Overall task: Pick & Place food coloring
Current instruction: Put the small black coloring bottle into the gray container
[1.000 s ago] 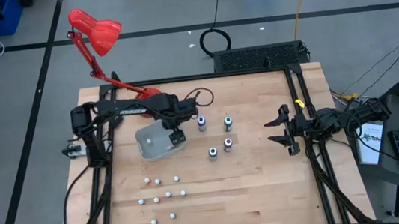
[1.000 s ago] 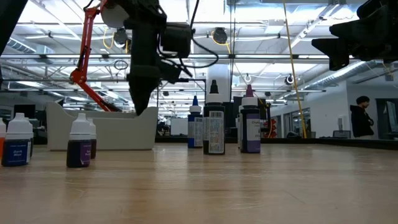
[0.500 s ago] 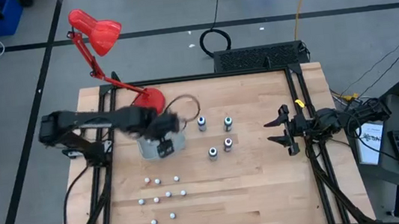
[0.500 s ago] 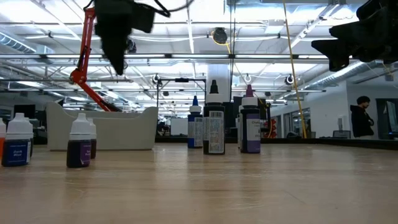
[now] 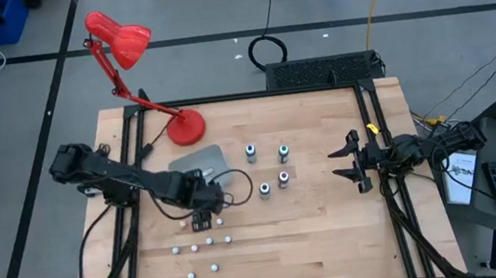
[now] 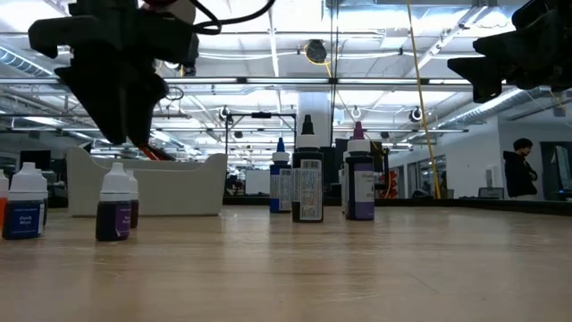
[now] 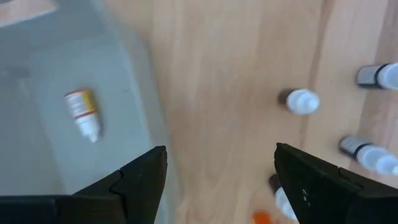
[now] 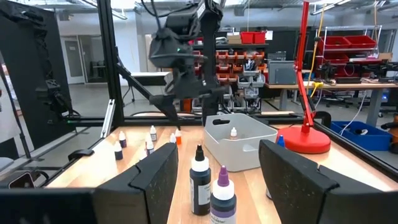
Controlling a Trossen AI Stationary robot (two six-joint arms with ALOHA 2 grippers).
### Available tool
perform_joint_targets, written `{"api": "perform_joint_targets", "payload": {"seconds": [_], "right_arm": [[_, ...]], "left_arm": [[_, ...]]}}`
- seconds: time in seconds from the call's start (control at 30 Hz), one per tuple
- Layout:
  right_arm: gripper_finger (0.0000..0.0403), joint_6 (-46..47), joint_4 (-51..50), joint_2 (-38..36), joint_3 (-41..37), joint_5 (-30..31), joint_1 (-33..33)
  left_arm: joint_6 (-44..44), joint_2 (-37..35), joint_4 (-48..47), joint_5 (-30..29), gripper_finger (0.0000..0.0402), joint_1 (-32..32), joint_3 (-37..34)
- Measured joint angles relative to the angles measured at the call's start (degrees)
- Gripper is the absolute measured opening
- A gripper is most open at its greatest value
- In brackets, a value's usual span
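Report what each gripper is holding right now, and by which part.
Nothing is held. The left gripper is open and empty above the small bottles beside the tray; the right gripper is open and empty at the table's right side.

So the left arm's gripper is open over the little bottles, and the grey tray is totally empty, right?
Not quite. The tray is not empty: the left wrist view shows one small bottle with a white tip lying on its side in it. The rest holds: the left gripper is open above the small bottles on the table.
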Motion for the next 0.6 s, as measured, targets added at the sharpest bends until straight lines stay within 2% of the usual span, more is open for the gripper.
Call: {"api": "perform_joint_targets", "payload": {"seconds": [0.2,0.37,0.6], "right_arm": [[0.0212,0.0,0.0,0.0,0.0,0.0,0.0],[0.0212,0.0,0.0,0.0,0.0,0.0,0.0],[0.0212,0.0,0.0,0.0,0.0,0.0,0.0]], "left_arm": [[0.0,4.1,2.3,0.9,0.027,-2.6,0.0],[0.1,7.1,4.7,4.1,0.0262,-3.0,0.0],[0.1,7.6,8.2,5.2,0.0265,-3.3,0.0]]}}
